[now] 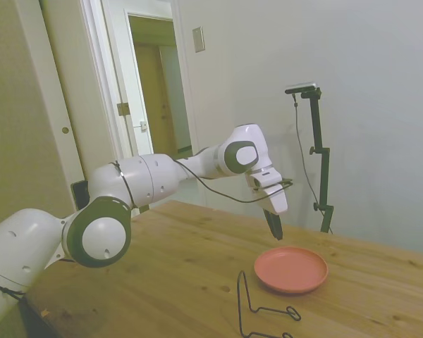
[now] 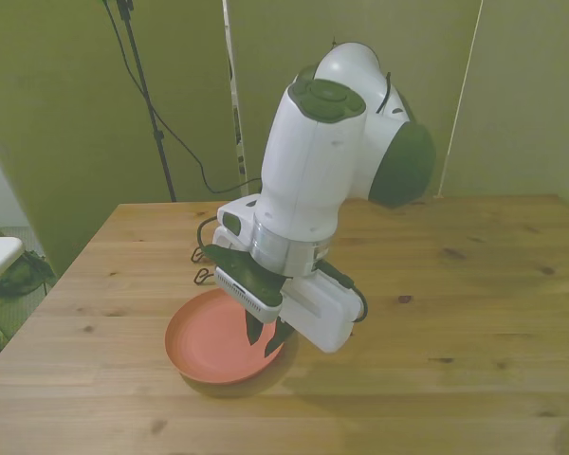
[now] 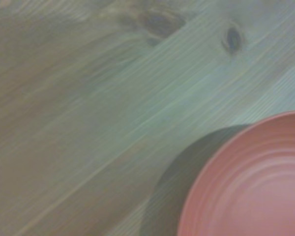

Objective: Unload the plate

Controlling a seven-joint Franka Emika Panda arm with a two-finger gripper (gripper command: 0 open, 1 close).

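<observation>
We have the white arm (image 1: 148,179) stretched out over the tabletop (image 1: 169,267), wrist bent down, and the tool (image 2: 266,332) hangs point-down with nothing in it. Its two dark fingers (image 2: 254,327) sit close together with only a narrow gap showing between the tips, so we call it nearly closed and empty.

The plate (image 1: 291,269) lies flat on the wood just below the tool and mostly off to the front view's left of it; the tips hover above its rim on the side toward the front view's right, apart from it, not touching. Being round, the plate offers no long axis to line up on, so the rim is what we would go for, and the wrist view shows that rim (image 3: 221,167) curving in with bare wood beside it.

Beyond the plate from the tool sits the thin black wire stand (image 1: 261,310), near the plate but clear of it in the side view. The plate already rests off that stand, so we judge the unloading close to finished.

Room: pale walls, an open door (image 1: 151,84) behind the arm.
</observation>
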